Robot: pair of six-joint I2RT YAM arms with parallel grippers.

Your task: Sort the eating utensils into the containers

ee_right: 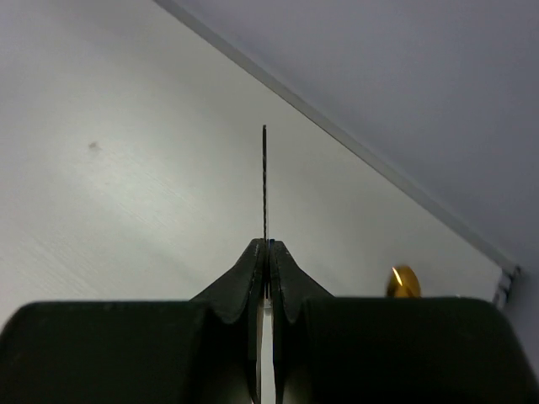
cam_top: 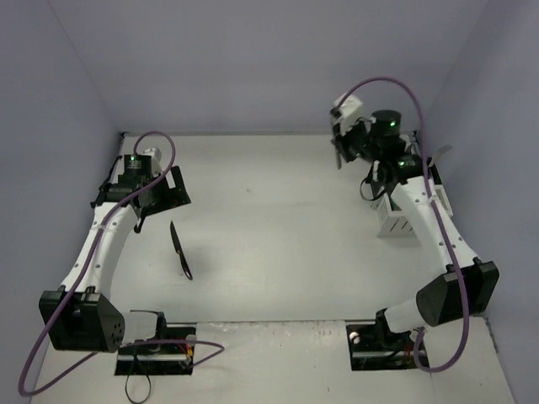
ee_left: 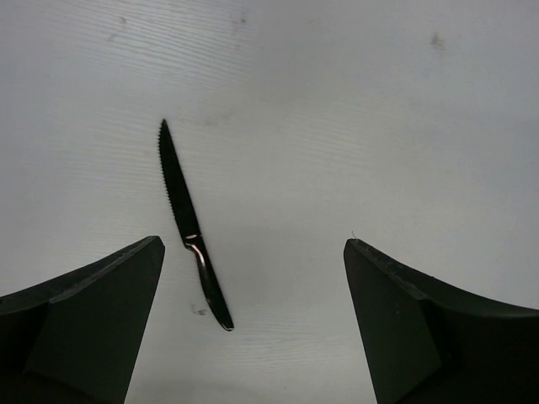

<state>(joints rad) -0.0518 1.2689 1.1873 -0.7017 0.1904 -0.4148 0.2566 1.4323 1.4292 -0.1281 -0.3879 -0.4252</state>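
**One pincer is gaping wide, the other is pinching tight**

In the left wrist view, two big black fingers (ee_left: pixel 93 311) are filling the bottom corners of the frame. They belong to the left gripper (ee_left: pixel 253 244), and they are standing far apart, so this pincer is open and is holding nothing. Between them, a bit left of the middle, a black knife (ee_left: pixel 189 227) is lying flat on the white table (ee_left: pixel 404 126). Its pointy tip is aiming toward the top of the frame and its handle is pointing down toward the bottom. The fingers are not touching it.

In the right wrist view, the right gripper (ee_right: pixel 268 248) is sitting at the bottom middle of the frame. Its two fingers are pressing together on a thin dark utensil (ee_right: pixel 264 181). This one is sticking straight up from the fingertips, and it is showing only its skinny edge with tiny teeth. A little gold round thing (ee_right: pixel 403 282) is peeking out at the lower right, just above the finger.

In the top view, the knife is lying in the left middle of the table, just below the open pincer. A white bin (cam_top: pixel 394 220) with slots is standing at the right side, partly hiding behind the right arm (cam_top: pixel 429 227). The closed pincer is hanging above and to the left of that bin, near the back wall.
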